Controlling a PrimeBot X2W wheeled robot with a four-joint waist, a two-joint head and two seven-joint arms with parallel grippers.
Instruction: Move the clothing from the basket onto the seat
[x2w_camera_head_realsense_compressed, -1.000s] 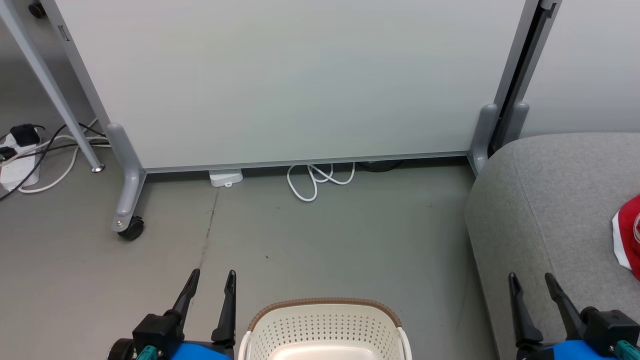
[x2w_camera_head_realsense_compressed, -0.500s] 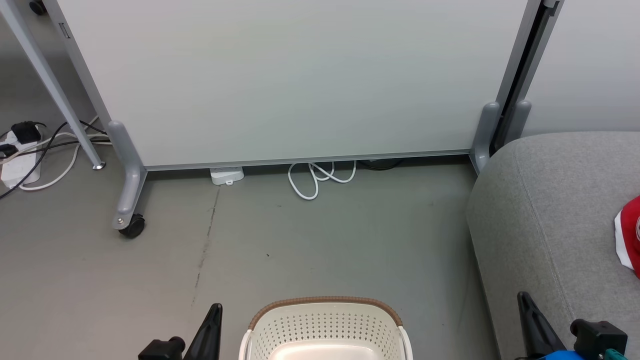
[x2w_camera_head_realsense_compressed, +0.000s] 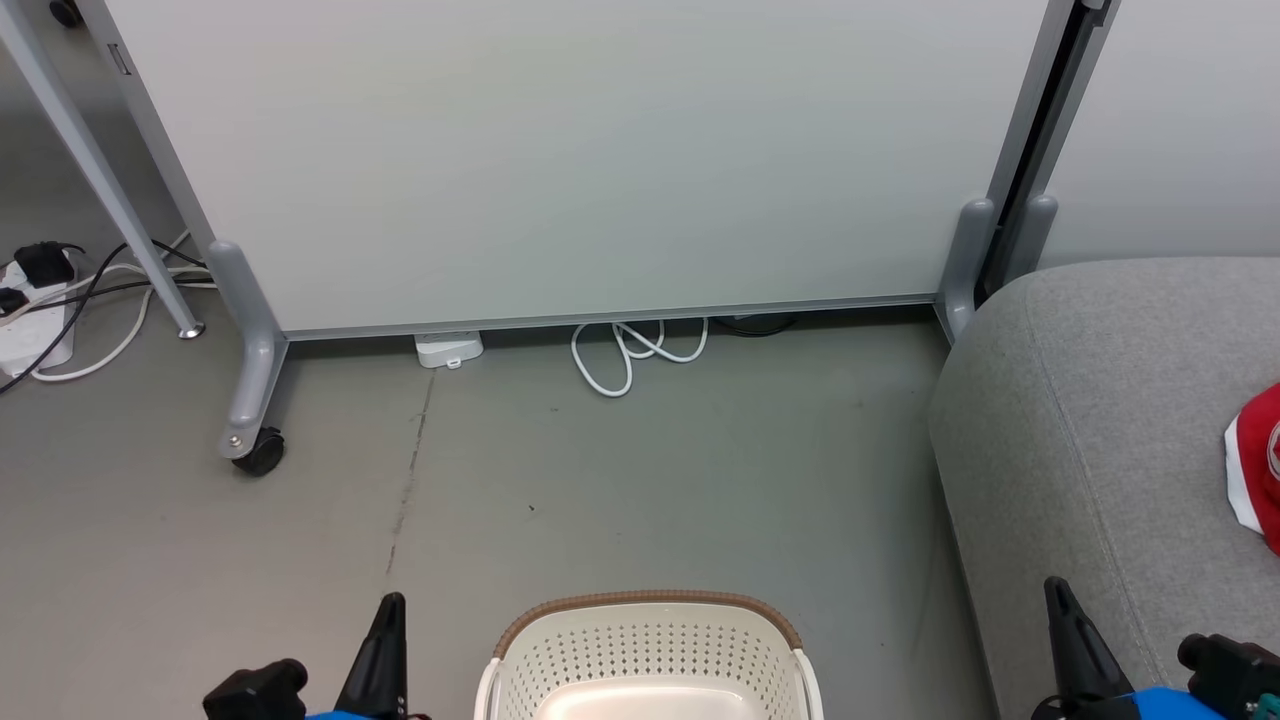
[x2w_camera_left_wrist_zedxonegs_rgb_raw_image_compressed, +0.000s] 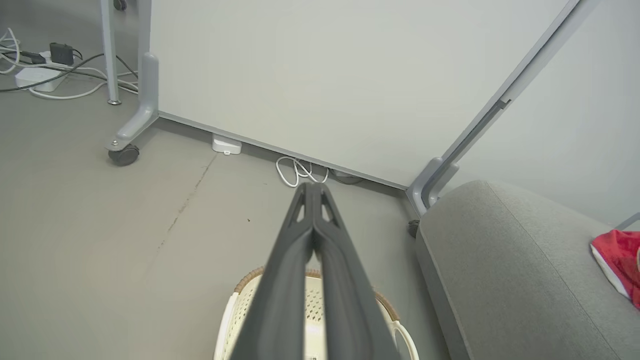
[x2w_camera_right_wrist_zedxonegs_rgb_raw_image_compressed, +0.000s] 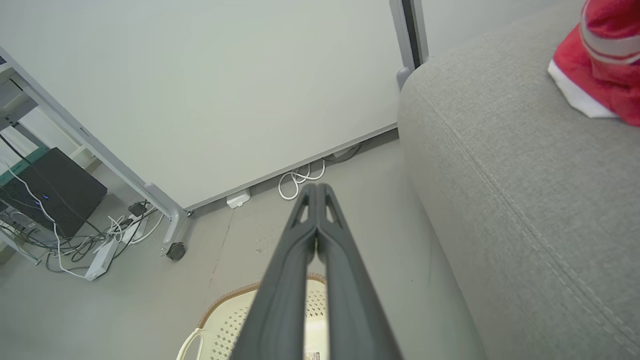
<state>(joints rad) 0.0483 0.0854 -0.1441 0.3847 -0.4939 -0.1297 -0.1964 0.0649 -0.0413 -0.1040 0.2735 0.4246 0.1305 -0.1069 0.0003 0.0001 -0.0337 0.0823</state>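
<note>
Clothing (x2w_camera_right_wrist_zedxonegs_rgb_raw_image_compressed: 607, 75) lay on the grey seat (x2w_camera_head_realsense_compressed: 1100, 400); left tool (x2w_camera_left_wrist_zedxonegs_rgb_raw_image_compressed: 312, 189) and right tool (x2w_camera_right_wrist_zedxonegs_rgb_raw_image_compressed: 316, 189) were both pinched fully closed, empty, flanking the basket (x2w_camera_head_realsense_compressed: 650, 655).

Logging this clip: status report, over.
Left gripper shut, empty; right gripper shut, empty. Red clothing on seat; basket's visible part bare. White cable apart from basket.

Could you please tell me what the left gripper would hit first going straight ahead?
The left gripper would probably meet the floor by the coiled white cable under the partition; depth is unclear.
</note>
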